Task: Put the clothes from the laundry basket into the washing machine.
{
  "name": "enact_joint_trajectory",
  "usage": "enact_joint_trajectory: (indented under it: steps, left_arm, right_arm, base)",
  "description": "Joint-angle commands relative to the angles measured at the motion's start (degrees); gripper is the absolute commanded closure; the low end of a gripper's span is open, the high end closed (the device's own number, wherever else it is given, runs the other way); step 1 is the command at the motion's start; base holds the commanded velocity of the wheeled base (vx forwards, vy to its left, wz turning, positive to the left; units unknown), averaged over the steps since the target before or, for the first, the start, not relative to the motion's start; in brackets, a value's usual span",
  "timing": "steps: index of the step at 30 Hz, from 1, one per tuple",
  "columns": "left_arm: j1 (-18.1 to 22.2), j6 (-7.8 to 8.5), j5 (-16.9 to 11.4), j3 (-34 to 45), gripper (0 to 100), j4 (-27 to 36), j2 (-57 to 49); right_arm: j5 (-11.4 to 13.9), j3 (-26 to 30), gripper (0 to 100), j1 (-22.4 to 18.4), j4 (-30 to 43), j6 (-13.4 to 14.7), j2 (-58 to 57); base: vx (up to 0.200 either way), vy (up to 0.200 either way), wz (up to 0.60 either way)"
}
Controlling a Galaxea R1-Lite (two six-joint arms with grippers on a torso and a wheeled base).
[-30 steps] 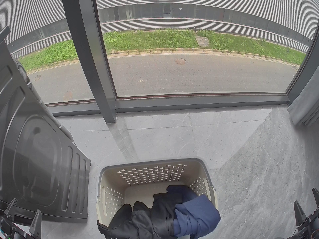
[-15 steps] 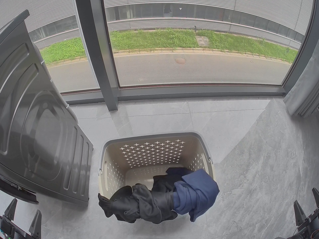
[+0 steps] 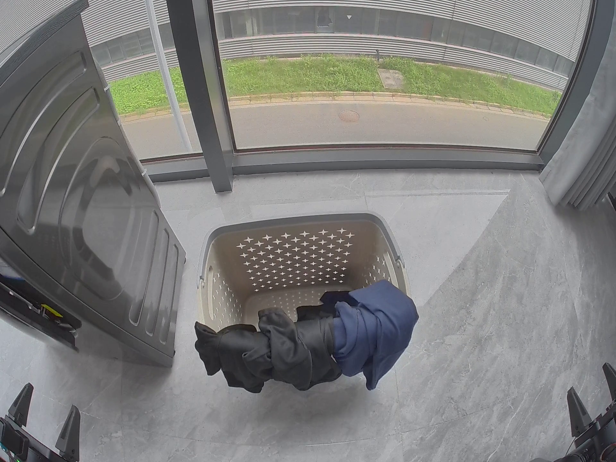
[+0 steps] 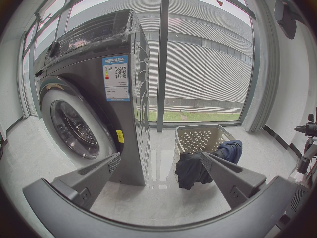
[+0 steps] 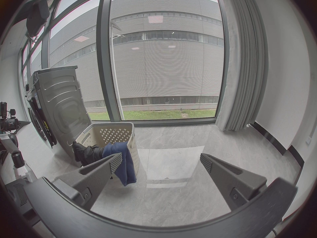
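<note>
A beige laundry basket stands on the grey floor in front of me. A black garment and a blue garment hang over its near rim; the far half of the basket is bare. The dark grey washing machine stands to the basket's left, its side panel toward the basket. In the left wrist view its round glass door is on the front, facing away from the basket. My left gripper and right gripper are low at the near corners, both open and holding nothing.
A floor-to-ceiling window with a dark pillar runs behind the basket. A grey curtain hangs at the far right. Open floor lies to the right of the basket and between it and me.
The whole head picture has shifted: the basket and washing machine now sit higher and farther off, so the camera moved. The clothes lie the same way on the rim. Both grippers stay open.
</note>
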Motion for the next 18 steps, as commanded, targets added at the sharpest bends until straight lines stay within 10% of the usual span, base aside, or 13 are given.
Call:
enact_joint_trajectory:
  steps: [1,18]
  left_arm:
    - [0.01,-0.06,0.01,1.01,0,0.0,-0.86]
    - [0.01,0.02,0.1,1.01,0,0.0,-0.77]
  right_arm:
    - [-0.05,0.92,0,0.02,0.02,0.04,-0.79]
    - [-0.05,0.92,0,0.02,0.02,0.04,-0.79]
  base:
    - [-0.2,0.0,0.0]
    - [-0.141,0.0,0.0]
